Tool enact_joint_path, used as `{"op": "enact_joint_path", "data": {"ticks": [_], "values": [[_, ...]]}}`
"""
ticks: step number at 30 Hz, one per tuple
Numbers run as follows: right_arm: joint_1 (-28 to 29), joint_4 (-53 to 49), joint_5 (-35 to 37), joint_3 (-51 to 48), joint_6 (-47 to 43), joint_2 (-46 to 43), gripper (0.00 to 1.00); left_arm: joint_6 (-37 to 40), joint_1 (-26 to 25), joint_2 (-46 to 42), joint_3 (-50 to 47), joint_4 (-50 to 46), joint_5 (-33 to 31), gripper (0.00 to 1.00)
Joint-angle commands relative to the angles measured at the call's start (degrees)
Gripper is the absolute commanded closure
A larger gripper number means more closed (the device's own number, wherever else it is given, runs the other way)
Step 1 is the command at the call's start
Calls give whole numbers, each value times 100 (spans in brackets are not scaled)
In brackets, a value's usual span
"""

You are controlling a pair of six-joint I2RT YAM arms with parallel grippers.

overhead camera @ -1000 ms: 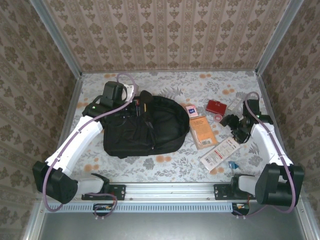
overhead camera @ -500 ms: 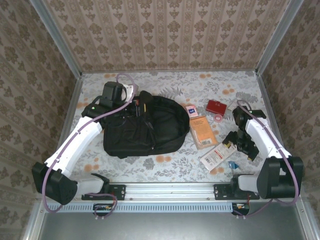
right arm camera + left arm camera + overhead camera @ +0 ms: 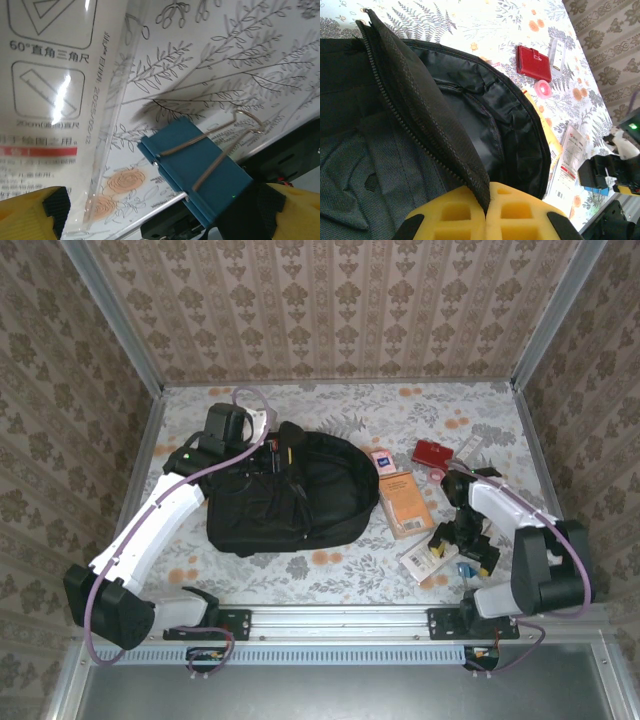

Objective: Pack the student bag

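Observation:
The student bag (image 3: 290,495) is a large black backpack lying flat at centre-left, its main zipper undone and the dark lining (image 3: 485,125) showing. My left gripper (image 3: 262,450) is at the bag's far edge, its yellow pads (image 3: 520,215) shut on the zippered flap (image 3: 420,115) and holding it up. My right gripper (image 3: 462,548) hangs low near the table's front right, open. A blue binder clip (image 3: 200,175) lies on the tablecloth between its fingertips (image 3: 30,215), untouched, and appears as a small blue spot (image 3: 463,569) in the top view.
A clear ruler-set packet (image 3: 432,552) lies just left of the clip (image 3: 50,100). Right of the bag are an orange notebook (image 3: 405,502), a pink card (image 3: 381,461), a red wallet (image 3: 431,452), a pink tape roll (image 3: 438,475) and a white stick (image 3: 468,448). The front rail (image 3: 340,618) is close behind the clip.
My right arm swung from beside the red wallet toward the near edge and lowered over the blue clip, jaws staying open. The left arm and the bag held still.

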Motion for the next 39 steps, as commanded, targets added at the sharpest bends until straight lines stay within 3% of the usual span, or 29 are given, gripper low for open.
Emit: {"op": "enact_joint_path", "data": {"ticks": [1, 9, 15, 22, 29, 34, 39], "values": [[24, 270, -281, -90, 161, 186, 3, -2, -26, -150, -22, 98, 95, 100], [132, 780, -1125, -54, 500, 166, 23, 4, -38, -93, -15, 100, 86, 100], [182, 975, -1034, -97, 558, 239, 42, 10, -34, -67, -4, 82, 92, 100], [182, 1007, -748, -110, 522, 391, 51, 19, -37, -49, -13, 80, 79, 100], [182, 864, -554, -49, 490, 188, 71, 22, -34, -33, 10, 67, 83, 100], [183, 594, -445, 172, 418, -21, 78, 14, -33, -14, 30, 41, 92, 100], [182, 297, -367, 547, 310, -218, 77, 9, -33, 8, 118, -16, 85, 100]]}}
